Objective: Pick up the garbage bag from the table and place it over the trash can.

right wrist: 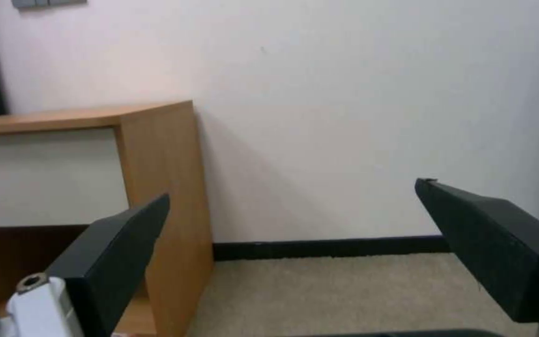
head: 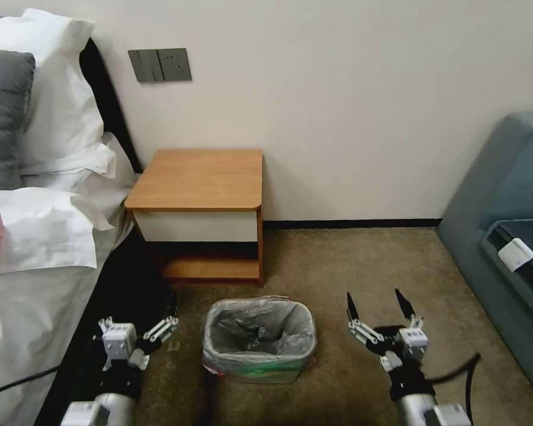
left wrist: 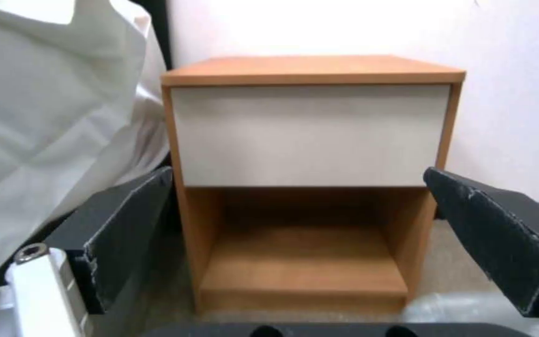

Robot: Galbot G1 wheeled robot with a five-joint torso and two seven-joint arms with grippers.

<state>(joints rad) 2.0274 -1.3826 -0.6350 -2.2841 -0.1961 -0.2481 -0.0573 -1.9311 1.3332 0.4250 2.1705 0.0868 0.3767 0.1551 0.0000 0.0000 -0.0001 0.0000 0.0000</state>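
Observation:
The garbage bag [head: 260, 331], grey and crinkly with a pinkish-red edge, lines the trash can [head: 256, 371] and is folded over its rim. The can stands on the carpet in front of the table [head: 198, 177], whose wooden top is bare. My left gripper [head: 137, 322] is open, low and just left of the can. The right gripper [head: 377, 305] hovers open to the can's right, holding nothing. In the left wrist view the left gripper [left wrist: 299, 175] faces the table's [left wrist: 310, 70] drawer front, with a strip of the garbage bag [left wrist: 456, 304] showing below. The right gripper [right wrist: 293, 192] in its wrist view faces the wall beside the table [right wrist: 157, 154].
A bed [head: 35, 254] with white linen and a grey pillow [head: 3, 118] runs along the left, close to my left arm. A blue-grey sofa [head: 503, 225] stands at the right. Open carpet [head: 349, 266] lies between the table, can and sofa.

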